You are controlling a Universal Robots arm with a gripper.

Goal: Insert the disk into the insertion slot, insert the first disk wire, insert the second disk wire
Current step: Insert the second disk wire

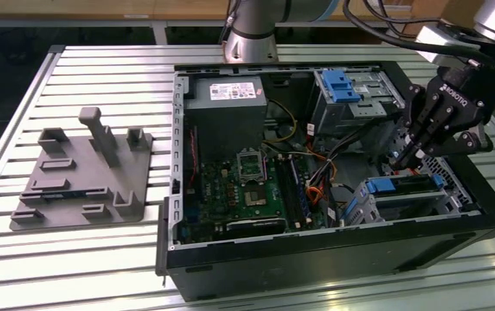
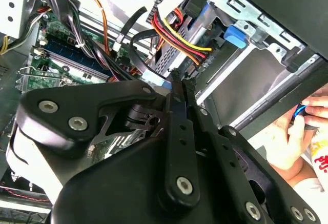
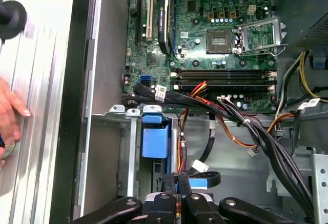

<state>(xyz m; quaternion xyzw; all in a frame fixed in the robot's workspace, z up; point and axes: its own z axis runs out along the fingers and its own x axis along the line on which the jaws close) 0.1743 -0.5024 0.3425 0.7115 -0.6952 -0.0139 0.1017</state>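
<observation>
The disk (image 1: 400, 184), with its bright blue carrier (image 3: 155, 137), lies inside the insertion slot (image 1: 377, 207), the grey metal cage at the case's near corner on the exterior view's right. Red, yellow and black wires (image 2: 177, 37) run to the disk's end. My gripper (image 1: 403, 162) hangs just above the cage, fingers pressed together. At the fingertips (image 3: 179, 179) is a black cable ending in a pale blue plug (image 3: 199, 183). This plug (image 2: 155, 82) also sits beside the fingers in the second wrist view.
The taller bay with a blue latch (image 1: 345, 87) stands at the case's far side. The motherboard (image 1: 247, 188) and power supply (image 1: 226, 107) fill the case's other half. A grey fixture plate (image 1: 83, 175) lies on the exterior view's left. A person's hand (image 2: 289, 137) rests just outside the case.
</observation>
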